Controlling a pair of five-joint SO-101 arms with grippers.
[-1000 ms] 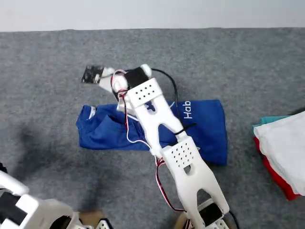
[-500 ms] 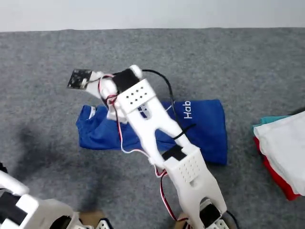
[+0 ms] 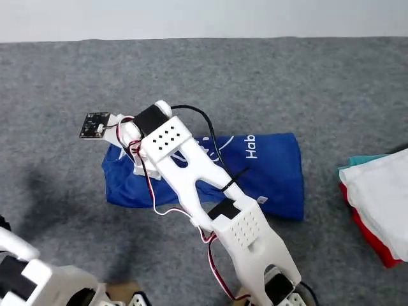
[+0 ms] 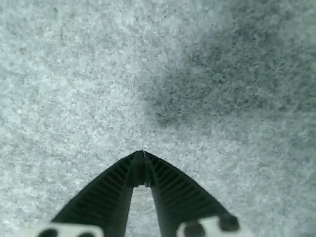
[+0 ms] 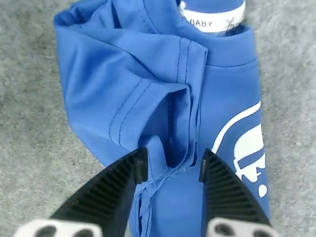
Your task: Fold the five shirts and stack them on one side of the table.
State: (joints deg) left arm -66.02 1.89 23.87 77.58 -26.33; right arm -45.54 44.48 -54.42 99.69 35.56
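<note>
We see the blue shirt (image 3: 271,172) lying partly folded near the middle of the grey table (image 3: 331,83), its collar end toward the left of the high view. Our right tool (image 5: 171,160) sits low over that end, its fingers apart with a bunched ridge of sleeve fabric between them. Our left tool (image 4: 143,157) hangs over bare table, fingers pressed together and holding nothing. At the table's right edge lies a stack of folded shirts (image 3: 382,191), white on top, red below, teal behind.
</note>
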